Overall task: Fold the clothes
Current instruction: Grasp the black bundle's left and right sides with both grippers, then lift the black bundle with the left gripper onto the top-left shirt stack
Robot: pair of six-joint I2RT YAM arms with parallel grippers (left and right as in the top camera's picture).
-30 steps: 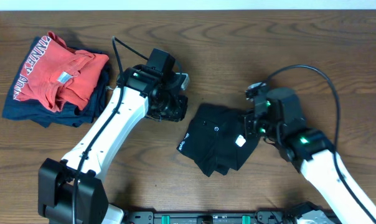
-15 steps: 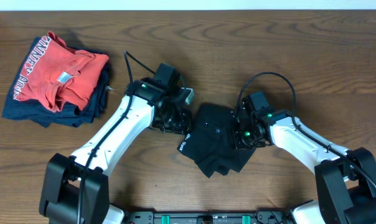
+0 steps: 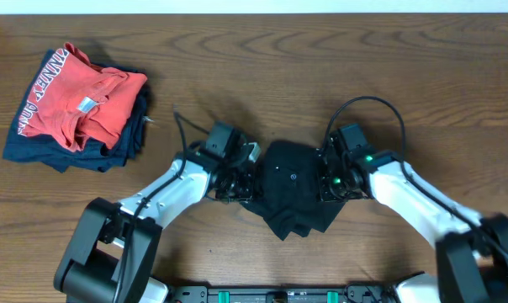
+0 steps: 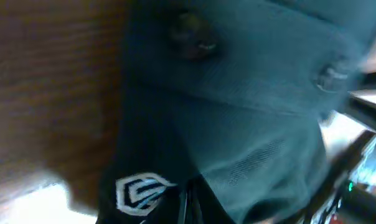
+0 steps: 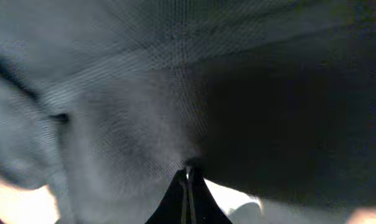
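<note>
The black T-shirt [image 3: 289, 192] lies bunched in a compact heap at the table's middle, with a small round white tag [image 3: 293, 177] on top. My left gripper [image 3: 242, 178] is low at the shirt's left edge. In the left wrist view black fabric [image 4: 238, 112] fills most of the frame, a white printed logo [image 4: 138, 190] shows, and the jaws [image 4: 187, 200] are shut on a fold of it. My right gripper [image 3: 330, 180] is low at the shirt's right edge. In the right wrist view its jaws [image 5: 188, 177] are closed on the black fabric [image 5: 132, 112].
A red shirt with white lettering [image 3: 76, 101] lies on a navy folded garment [image 3: 44, 153] at the back left. The brown wooden table [image 3: 405, 84] shows around the shirt. The arm bases stand at the front edge.
Both grippers have come down and inward to the shirt's left and right edges. The shirt is pressed narrower between them, and its white print is now hidden from overhead.
</note>
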